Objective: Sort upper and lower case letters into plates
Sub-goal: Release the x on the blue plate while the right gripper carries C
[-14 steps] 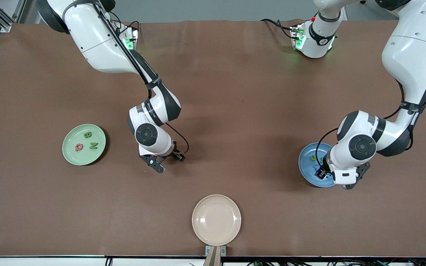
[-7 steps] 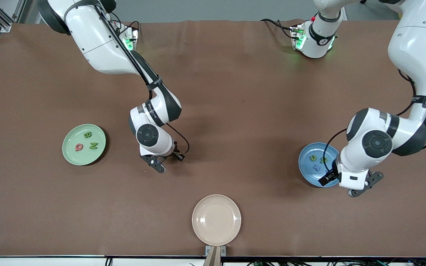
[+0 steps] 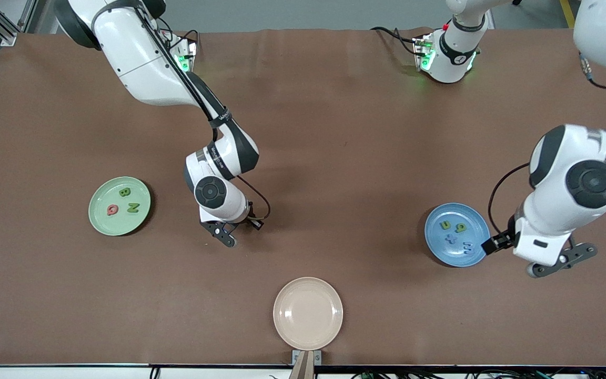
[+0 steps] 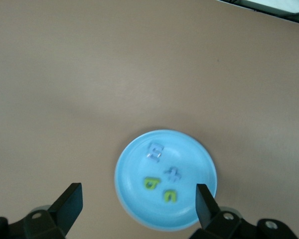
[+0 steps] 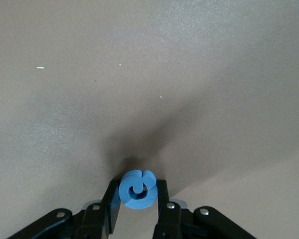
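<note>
Pinching the blue G (image 5: 137, 189), the right tool (image 3: 228, 232) sits low over the counter (image 3: 334, 131); left tool (image 4: 137, 199) hangs spread wide above the blue plate (image 4: 194, 157).

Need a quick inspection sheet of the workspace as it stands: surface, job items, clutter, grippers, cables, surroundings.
Surface: brown table, flat, no spills seen.
Job's things: green plate holds B, N, Q; blue plate holds u, g, x, m; blue G in the right gripper.
Clutter: beige plate, nearest the front camera, nothing on it.
Grippers: right gripper low over the table's middle, jaws shut on the G; left gripper beside the blue plate, jaws open, nothing in them.
Cables: black cables at the left arm's base.
Surroundings: grey floor, a metal frame at the back left, another white robot arm at the back edge.
</note>
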{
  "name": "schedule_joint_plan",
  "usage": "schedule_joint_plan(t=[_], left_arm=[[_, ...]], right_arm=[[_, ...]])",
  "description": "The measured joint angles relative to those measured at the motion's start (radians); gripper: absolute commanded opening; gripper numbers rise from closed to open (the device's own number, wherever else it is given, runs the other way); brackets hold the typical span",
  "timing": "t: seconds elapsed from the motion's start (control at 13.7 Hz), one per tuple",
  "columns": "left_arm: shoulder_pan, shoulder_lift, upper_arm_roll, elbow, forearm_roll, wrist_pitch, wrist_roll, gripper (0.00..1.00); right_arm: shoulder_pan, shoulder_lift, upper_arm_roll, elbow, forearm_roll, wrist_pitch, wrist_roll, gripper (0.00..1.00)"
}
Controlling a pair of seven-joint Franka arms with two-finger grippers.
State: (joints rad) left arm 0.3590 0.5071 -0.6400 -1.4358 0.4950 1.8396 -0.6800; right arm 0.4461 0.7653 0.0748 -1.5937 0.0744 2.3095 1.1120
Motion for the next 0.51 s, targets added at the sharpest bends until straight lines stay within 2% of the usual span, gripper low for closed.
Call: schedule_joint_plan(t=[0.22, 0.36, 0.44, 0.51], left_arm=[[0.044, -0.121, 0.000, 0.003, -0.085, -0.113, 0.191, 1.00], [0.047, -0.193, 0.020, 0.002, -0.154, -0.176, 0.302, 1.00], [0.024, -0.230, 0.069, 0.000, -0.205, -0.193, 0.360, 1.00], [-0.024, -0.269, 0.152, -0.006, -0.264, -0.200, 0.426, 1.00]], right_arm=[[-0.010, -0.010, -0.012, 0.009, -0.002, -0.035, -0.050, 0.15], [-0.043, -0.071, -0.021, 0.013, -0.003, -0.179, -0.151, 0.15], [-0.072, -0.124, -0.023, 0.010, -0.005, -0.253, -0.215, 0.15], [-0.108, -0.185, -0.024, -0.006, -0.008, -0.313, -0.292, 0.15]])
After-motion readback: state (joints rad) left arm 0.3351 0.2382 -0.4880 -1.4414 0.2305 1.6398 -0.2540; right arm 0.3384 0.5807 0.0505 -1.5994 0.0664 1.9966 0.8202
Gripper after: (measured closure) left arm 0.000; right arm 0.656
